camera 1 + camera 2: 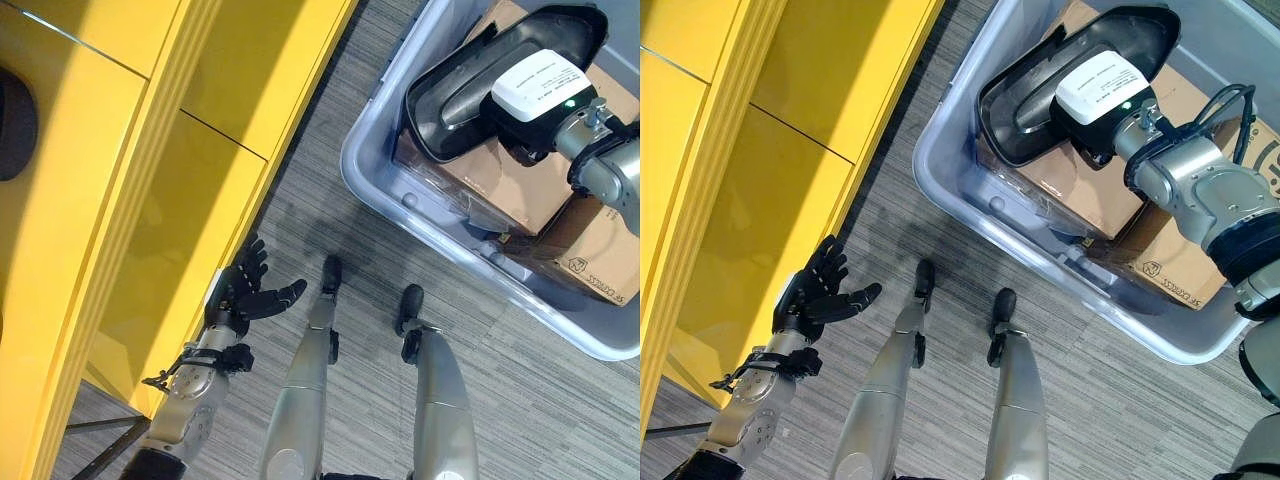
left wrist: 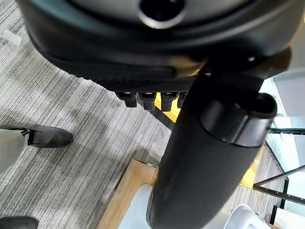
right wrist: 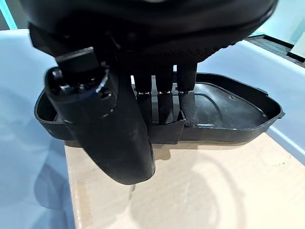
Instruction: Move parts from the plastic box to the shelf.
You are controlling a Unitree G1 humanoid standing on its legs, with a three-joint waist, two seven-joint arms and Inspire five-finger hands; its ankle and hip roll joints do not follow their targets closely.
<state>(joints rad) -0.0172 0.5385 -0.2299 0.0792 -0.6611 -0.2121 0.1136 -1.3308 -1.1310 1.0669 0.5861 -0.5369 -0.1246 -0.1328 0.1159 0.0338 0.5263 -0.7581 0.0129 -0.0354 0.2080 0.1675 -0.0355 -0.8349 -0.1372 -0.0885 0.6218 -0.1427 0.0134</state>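
left hand [image 1: 245, 290] open, fingers spread, beside yellow shelf [image 1: 130, 190]; black part [image 1: 480, 85] on cardboard boxes [image 1: 520, 190] in grey plastic box [image 1: 400, 190]; right arm reaching onto part

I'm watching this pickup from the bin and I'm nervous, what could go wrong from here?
The right hand has fingers hooked over just one side wall of the black plastic part, so the long part might tilt or slip when lifted. It lies on cardboard boxes inside the grey bin and could catch the bin wall on the way out. The left hand hangs open near the yellow shelf, giving no support.
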